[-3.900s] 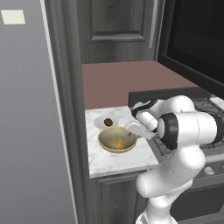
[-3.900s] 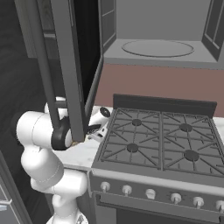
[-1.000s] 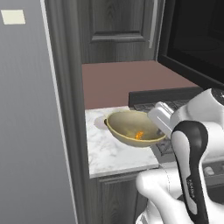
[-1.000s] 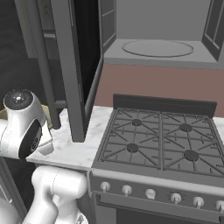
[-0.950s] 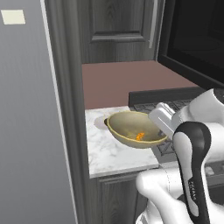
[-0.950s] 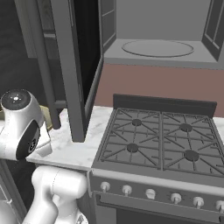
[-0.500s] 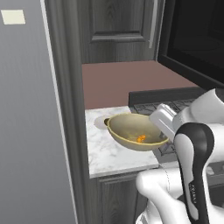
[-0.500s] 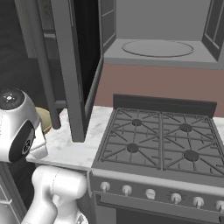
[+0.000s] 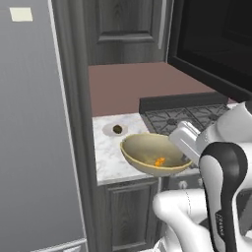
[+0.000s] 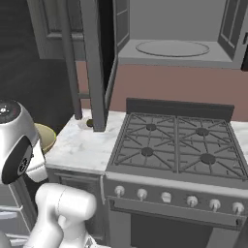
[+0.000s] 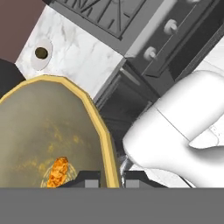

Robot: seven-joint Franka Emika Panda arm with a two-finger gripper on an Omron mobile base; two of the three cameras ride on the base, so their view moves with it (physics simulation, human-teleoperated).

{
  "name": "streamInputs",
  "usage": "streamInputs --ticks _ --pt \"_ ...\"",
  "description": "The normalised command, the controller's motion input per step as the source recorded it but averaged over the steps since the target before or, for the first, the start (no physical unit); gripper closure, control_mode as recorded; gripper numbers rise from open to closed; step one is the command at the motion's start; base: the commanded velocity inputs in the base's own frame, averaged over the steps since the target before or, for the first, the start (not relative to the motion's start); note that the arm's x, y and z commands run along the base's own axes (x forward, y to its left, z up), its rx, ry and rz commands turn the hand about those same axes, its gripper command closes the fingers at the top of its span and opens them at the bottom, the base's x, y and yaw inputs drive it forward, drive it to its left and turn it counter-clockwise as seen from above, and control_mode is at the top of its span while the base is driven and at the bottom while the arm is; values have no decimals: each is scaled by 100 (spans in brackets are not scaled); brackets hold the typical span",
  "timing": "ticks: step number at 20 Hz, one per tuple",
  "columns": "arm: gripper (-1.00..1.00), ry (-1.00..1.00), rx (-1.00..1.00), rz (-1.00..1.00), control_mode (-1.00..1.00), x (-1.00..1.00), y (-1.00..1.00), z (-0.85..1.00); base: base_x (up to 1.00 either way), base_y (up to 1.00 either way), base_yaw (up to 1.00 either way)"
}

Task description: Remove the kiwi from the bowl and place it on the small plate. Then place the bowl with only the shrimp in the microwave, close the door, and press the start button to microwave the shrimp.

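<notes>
Clamping the bowl [image 9: 152,155] rim, tool [image 11: 107,178] lifts it with shrimp [image 9: 159,161], kiwi [image 9: 117,129] on small plate [image 9: 109,130].

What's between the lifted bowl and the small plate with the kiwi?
Nothing but bare marble counter between the bowl and the small plate holding the kiwi, per the left base view.

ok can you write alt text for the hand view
The gripper is shut on the rim of the tan bowl, with the orange shrimp inside. Beyond, the kiwi sits on the small plate on a marble counter beside a stove.
</notes>
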Motion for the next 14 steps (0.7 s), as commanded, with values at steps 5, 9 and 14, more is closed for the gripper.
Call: streamInputs --ticks 5,9,14 --pt "100 0 0 0 100 0 0 0 -100 -63 -15" --pt "100 0 0 0 100 0 0 0 -77 -100 -22" --pt "100 0 0 0 100 0 0 0 -8 -100 -16"
